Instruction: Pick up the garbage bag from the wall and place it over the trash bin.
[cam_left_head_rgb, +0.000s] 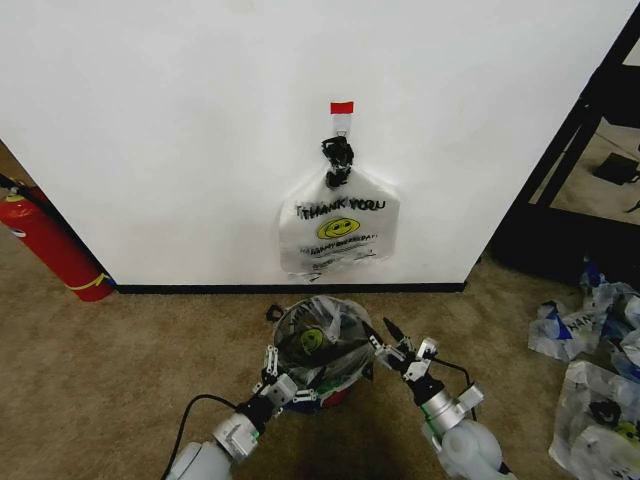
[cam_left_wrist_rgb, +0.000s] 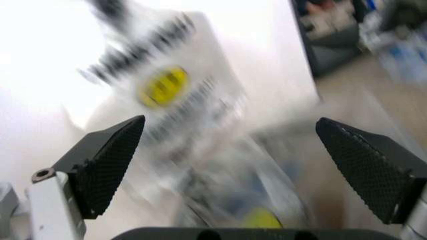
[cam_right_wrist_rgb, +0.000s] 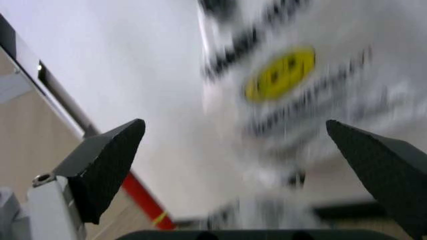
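The garbage bag (cam_left_head_rgb: 322, 340) is sitting over the trash bin (cam_left_head_rgb: 335, 392), between the two grippers. The left gripper (cam_left_head_rgb: 270, 362) and right gripper (cam_left_head_rgb: 385, 335) are hanging beside its rim with fingers spread, gripping nothing.

a plain indoor room, likely an office or test space; a bare white wall (cam_left_head_rgb: 150, 120) with black baseboard (cam_left_head_rgb: 290, 288), brown carpet (cam_left_head_rgb: 120, 370), a red fire extinguisher (cam_left_head_rgb: 50, 245) on the floor, black shelving frame (cam_left_head_rgb: 560, 150), heaped plastic bags (cam_left_head_rgb: 595, 370)
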